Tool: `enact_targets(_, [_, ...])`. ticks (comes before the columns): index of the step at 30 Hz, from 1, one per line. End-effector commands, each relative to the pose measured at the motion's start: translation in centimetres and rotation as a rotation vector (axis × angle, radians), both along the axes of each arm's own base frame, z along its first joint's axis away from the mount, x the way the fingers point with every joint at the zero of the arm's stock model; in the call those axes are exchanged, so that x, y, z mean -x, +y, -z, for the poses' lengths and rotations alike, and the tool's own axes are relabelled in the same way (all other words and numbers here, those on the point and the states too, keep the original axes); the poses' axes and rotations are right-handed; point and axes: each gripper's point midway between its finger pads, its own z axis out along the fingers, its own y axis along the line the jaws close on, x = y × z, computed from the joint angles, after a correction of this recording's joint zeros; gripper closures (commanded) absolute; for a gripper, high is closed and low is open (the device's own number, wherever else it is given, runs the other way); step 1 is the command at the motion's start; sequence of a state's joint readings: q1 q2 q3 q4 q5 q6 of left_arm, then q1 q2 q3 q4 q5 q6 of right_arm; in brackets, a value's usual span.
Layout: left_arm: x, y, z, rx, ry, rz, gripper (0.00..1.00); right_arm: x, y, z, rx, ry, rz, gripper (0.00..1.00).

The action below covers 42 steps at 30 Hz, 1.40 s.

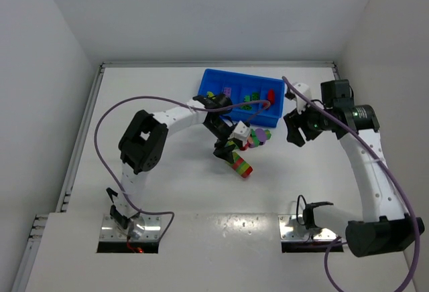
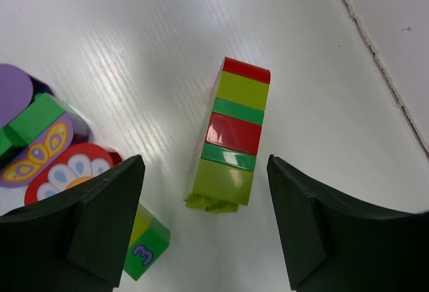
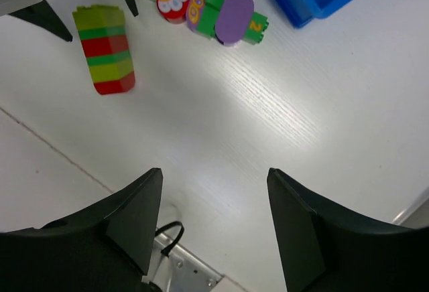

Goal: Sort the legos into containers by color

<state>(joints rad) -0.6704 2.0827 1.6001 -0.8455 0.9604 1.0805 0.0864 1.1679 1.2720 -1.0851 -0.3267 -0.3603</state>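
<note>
Our left tool (image 2: 204, 195) hangs over the striped stick (image 2: 232, 139). Its fingers are spread wide and hold nothing, one on either side of the stick's near end. The stick lies flat on the counter (image 2: 134, 44) in bands of red, yellow-green and green. It is apart from the row of joined bricks (image 3: 208, 1), which sits between it and the blue tray (image 1: 234, 75).

We judge the step in hand to be the grasp of this stick. To do it well, we should come straight down with the stick centred in the gap, so that both fingers meet its long flat sides together and it does not swivel away. A small numbered brick (image 2: 147, 246) lies just beside one finger, and we should keep that finger clear of it as we close.

Since the stick mixes colours, we think it must be pulled apart before anything goes in the tray. A hold near one end would leave the other end free for our right tool (image 3: 214, 218), which is also wide and empty, above bare counter.
</note>
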Motion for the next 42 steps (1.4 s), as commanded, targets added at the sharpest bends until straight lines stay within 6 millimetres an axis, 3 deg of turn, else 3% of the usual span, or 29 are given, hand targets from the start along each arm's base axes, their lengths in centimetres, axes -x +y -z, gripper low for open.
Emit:
enact_targets(1, [-0.6,-1.8,-1.0,0.084,-0.093,0.067,0.21,1.5,-1.3,-0.6,0.054,-0.020,0.023,0.36])
enact_targets(7, [-0.3,-1.9,0.2,0.061,-0.099,0.087,0.27,2.8,-1.5,-0.4,0.059,0.010,0.036,0.36])
enact_targets(15, [0.3,0.6,2.1,-0.028,-0.122,0.134,0.29,2.9,-1.5,-0.1,0.055,0.022,0.043,0.36])
enact_targets(24, [-0.6,1.1,3.0,-0.059,-0.144,0.128,0.50,2.1,-1.2,0.0,0.046,0.014,0.038,0.36])
enact_targets(29, [-0.5,1.1,2.7,-0.045,-0.114,0.110,0.74,2.5,-0.7,0.6,0.016,0.038,0.027,0.33])
enact_targets(32, [-1.8,1.5,0.4,0.033,-0.022,0.007,0.83,3.3,1.0,1.3,-0.071,0.081,-0.010,0.28])
enact_targets(36, [-4.1,2.5,-3.5,0.136,0.096,-0.152,0.86,4.6,5.0,1.6,-0.294,0.143,-0.134,0.23])
enact_targets(39, [-4.9,3.3,-5.8,0.186,0.192,-0.223,0.86,3.4,7.4,1.5,-0.394,0.106,-0.232,0.22])
enact_targets(42, [-4.6,3.6,-7.3,0.204,0.249,-0.243,0.86,1.8,8.4,1.6,-0.448,0.104,-0.248,0.19])
